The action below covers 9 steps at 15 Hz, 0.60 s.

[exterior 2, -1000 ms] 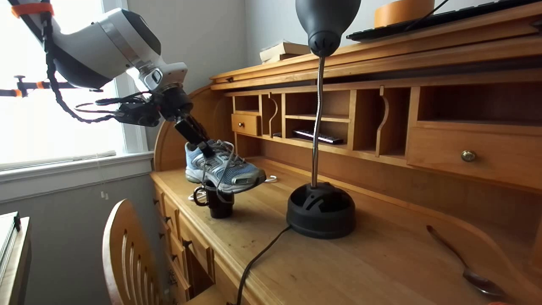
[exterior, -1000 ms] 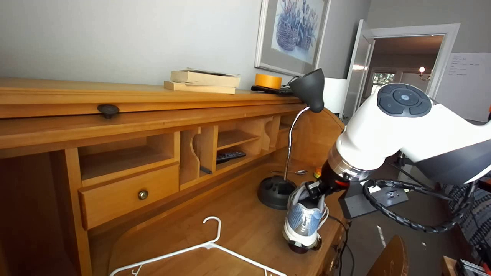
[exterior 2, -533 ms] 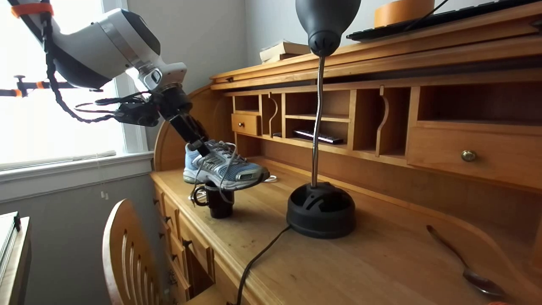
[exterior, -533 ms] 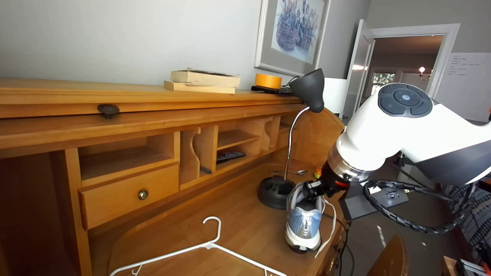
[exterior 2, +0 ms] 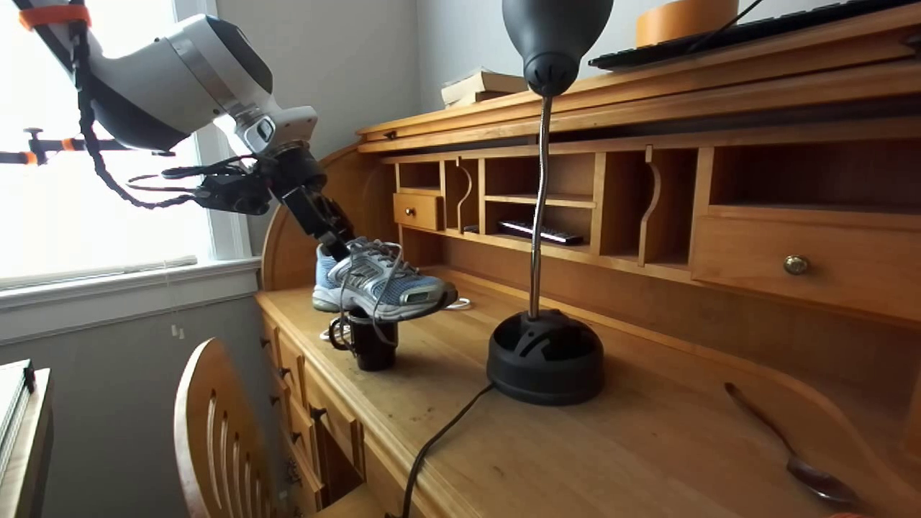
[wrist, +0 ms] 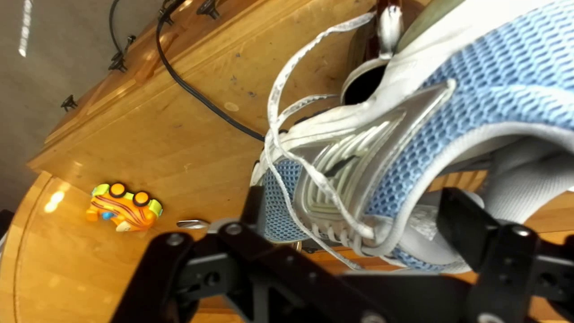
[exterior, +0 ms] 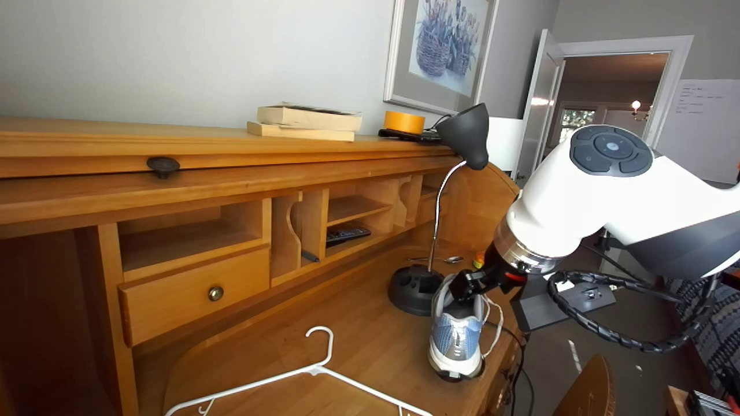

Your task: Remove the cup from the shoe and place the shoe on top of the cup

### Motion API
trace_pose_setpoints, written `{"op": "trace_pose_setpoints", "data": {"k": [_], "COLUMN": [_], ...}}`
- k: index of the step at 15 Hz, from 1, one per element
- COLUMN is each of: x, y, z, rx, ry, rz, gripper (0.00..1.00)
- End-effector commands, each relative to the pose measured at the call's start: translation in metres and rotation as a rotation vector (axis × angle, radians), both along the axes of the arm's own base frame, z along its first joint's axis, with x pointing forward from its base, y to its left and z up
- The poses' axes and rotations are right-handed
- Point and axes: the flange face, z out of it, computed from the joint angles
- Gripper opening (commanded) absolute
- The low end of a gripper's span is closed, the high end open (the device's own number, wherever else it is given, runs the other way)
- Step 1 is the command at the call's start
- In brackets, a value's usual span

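In an exterior view the light blue and white shoe (exterior 2: 392,288) rests across the mouth of the dark cup (exterior 2: 375,347), toe sticking out past the rim. The cup stands upright on the desk with its handle at one side, a loose lace hanging over it. My gripper (wrist: 352,199) is open: in the wrist view its jaws stand wide apart, one finger (wrist: 462,224) at the shoe's opening, the other beyond the laced upper toward the toe. From the opposite exterior side the shoe (exterior: 458,338) hides most of the cup, and the gripper (exterior: 465,286) is just above the ankle opening.
A black desk lamp (exterior 2: 545,367) stands beyond the toe, its cord (exterior 2: 446,435) running over the desk's front edge. A white hanger (exterior: 315,370) lies on the desk. A spoon (exterior 2: 791,460) and an orange toy (wrist: 124,206) lie farther along. A chair (exterior 2: 216,424) stands in front.
My jaws have spread from closed on the shoe's side to open, and the visible finger has drawn up off its flank. The shoe has shifted slightly on the cup; its lace has swung.
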Motion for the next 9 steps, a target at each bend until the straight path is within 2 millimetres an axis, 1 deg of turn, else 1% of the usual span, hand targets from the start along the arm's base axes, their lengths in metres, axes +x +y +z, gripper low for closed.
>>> {"op": "trace_pose_setpoints", "data": {"k": [1,9], "x": [-0.0071,-0.0073], "y": [0.0024,0.0040], "z": [0.0038,0.0081], "rx": [0.020,0.037], "ry": [-0.008,-0.020], "rz": [-0.003,0.012], "gripper": [1.00,1.00]}}
